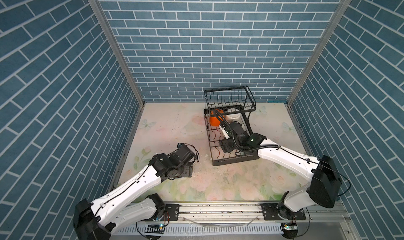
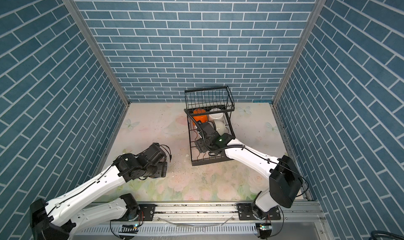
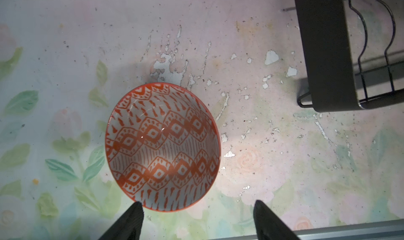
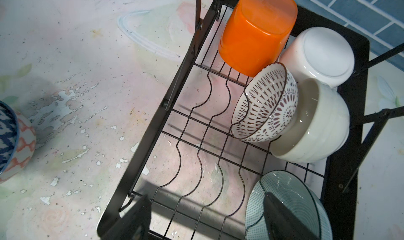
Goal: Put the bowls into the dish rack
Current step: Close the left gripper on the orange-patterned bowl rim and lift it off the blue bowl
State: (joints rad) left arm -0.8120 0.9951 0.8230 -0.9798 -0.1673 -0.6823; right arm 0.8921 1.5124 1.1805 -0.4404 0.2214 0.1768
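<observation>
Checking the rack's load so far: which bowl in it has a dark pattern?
The brown-and-white patterned bowl, tipped on its side in the dish rack against the cream bowl. The orange, white and pale green bowls carry no dark pattern.

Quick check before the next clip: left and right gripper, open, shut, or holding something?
Left gripper: open above the orange-patterned ceramic bowl on the table, holding nothing.
Right gripper: open, one finger over the pale green ribbed bowl in the black wire dish rack.
</observation>
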